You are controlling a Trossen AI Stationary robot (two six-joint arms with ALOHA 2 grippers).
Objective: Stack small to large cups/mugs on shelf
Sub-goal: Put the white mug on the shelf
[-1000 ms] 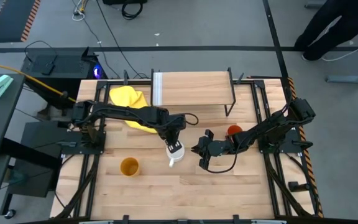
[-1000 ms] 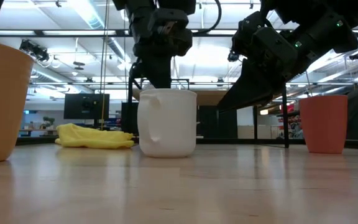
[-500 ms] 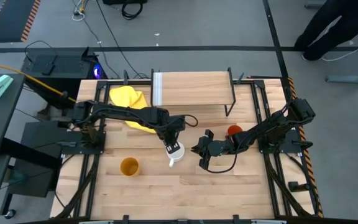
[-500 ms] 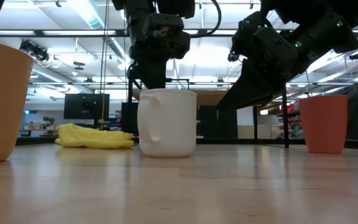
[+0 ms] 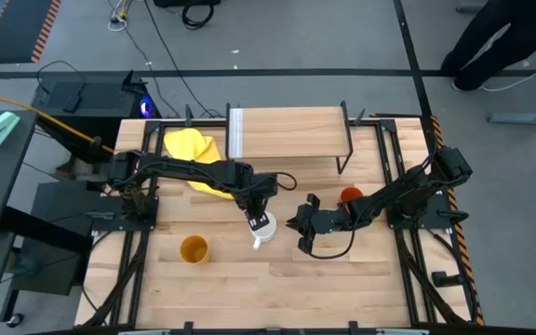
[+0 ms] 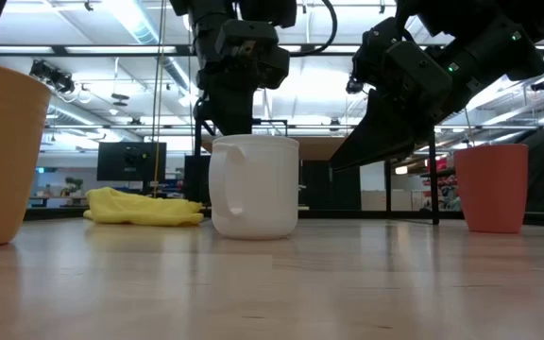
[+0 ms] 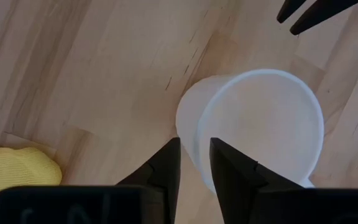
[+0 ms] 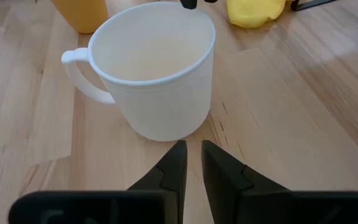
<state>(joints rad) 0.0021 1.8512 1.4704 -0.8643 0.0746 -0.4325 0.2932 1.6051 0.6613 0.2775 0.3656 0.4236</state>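
The white mug stands upright on the tabletop, its handle toward the near edge. My left gripper points down over the mug's far-left rim. It is open by a narrow gap, with one finger outside the wall and one over the hollow; I cannot tell whether they touch. My right gripper is slightly open and hovers just right of the mug, pointing at it. The orange-red cup and the yellow-orange cup stand on the table. The shelf is at the far edge.
A yellow cloth lies on the table left of the shelf's white strip. The shelf's black legs stand near the orange-red cup. Bare wood stretches along the near edge. A person's legs show beyond the table's far right corner.
My left gripper has come down a little and toward the near edge, to the mug's rim, and is still moving. The mug and my right gripper have stayed put.
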